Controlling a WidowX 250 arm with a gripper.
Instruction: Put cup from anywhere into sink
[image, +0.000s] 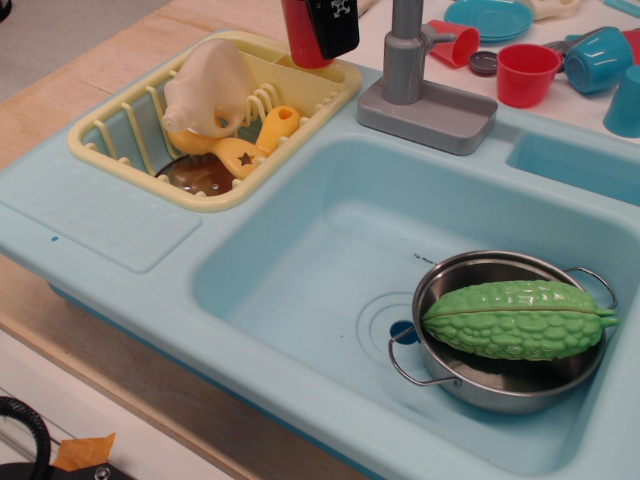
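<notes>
The cup (298, 40), tall, narrow and red, hangs upright over the far corner of the yellow rack, apparently lifted clear, its top cropped. The sink (300, 260), a light blue basin, lies nearer, right.

Plastic toys, one steel pot, a wooden worktop

The sink (300, 260) and cup (298, 35) looked smooth, glossy plastic; the pot (500, 375) was shiny metal, the green gourd (515, 318) bumpy plastic, the worktop (60, 110) matt wood.

surface: wooden counter (60, 110) | on it: light blue sink (300, 270) | off it: orange scrap (85, 452)
</notes>
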